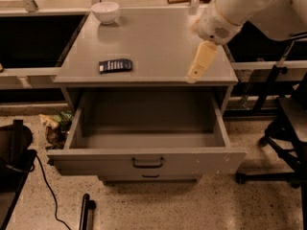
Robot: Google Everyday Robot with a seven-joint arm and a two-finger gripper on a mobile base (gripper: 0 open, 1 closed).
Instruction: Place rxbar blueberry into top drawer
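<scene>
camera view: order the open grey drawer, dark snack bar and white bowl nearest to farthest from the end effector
1. Grey metal top drawer, open just below the cream end effector, which is at the front right edge of the cabinet top.
2. Dark-wrapped rxbar blueberry, to its left on that top.
3. Round white bowl, back left corner.

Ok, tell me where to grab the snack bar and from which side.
Probably come straight down from above and pinch the snack bar across its short width, mid-length: it lies flat on the cabinet top, long axis left-right. The gripper hangs over the top's front right edge.
</scene>
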